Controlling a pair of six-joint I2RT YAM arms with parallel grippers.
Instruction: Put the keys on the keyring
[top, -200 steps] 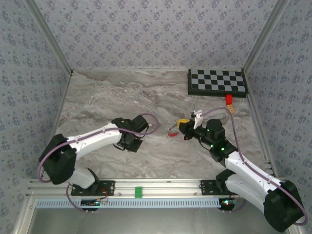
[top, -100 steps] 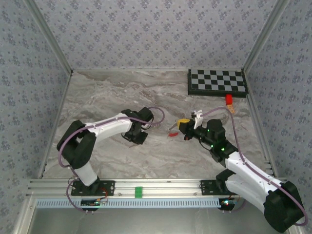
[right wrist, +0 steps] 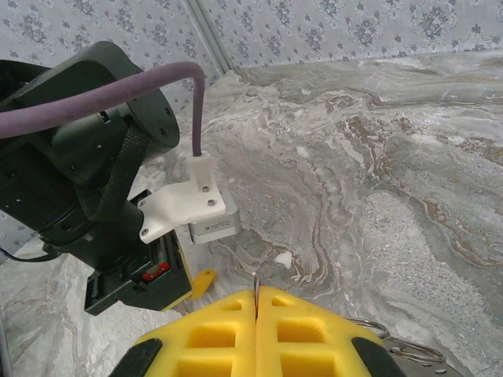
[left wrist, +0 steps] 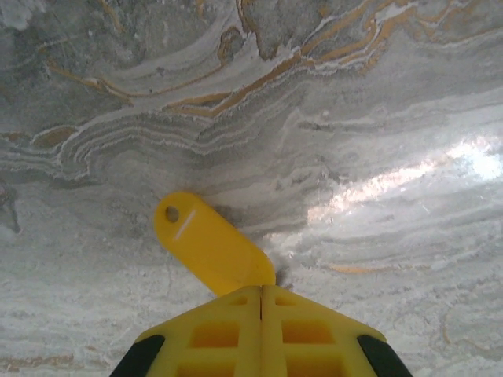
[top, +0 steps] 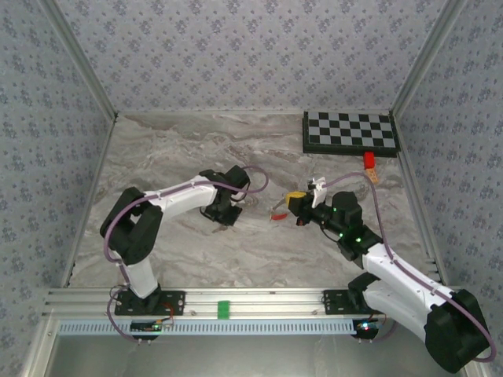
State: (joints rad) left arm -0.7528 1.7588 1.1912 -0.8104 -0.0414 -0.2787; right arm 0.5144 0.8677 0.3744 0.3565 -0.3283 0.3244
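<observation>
status: both parts are gripped, threading is not yet done.

the left gripper (left wrist: 261, 292) is clamped on the small flat key with the orange-yellow head (left wrist: 206, 243). the head and its punched hole project beyond the fingertips, close over the grey marbled tabletop (left wrist: 377, 118).

the right gripper (right wrist: 256, 301) is closed on the thin silvery wire keyring (right wrist: 399, 345). one wire end stands up between its fingers, and the loops sit at its lower right. in the top view the keyring's short curved red tag (top: 277, 214) shows between the two grippers, which are near each other but apart.

no key is on the wire. a small pale tan key (top: 375, 176) appears to lie just beside the red rectangular block (top: 368, 160), well apart from both grippers. it is too small to confirm.

remaining, as judged: align the hole with the wire end, thread the yellow key, then fetch and thread the tan one.
</observation>
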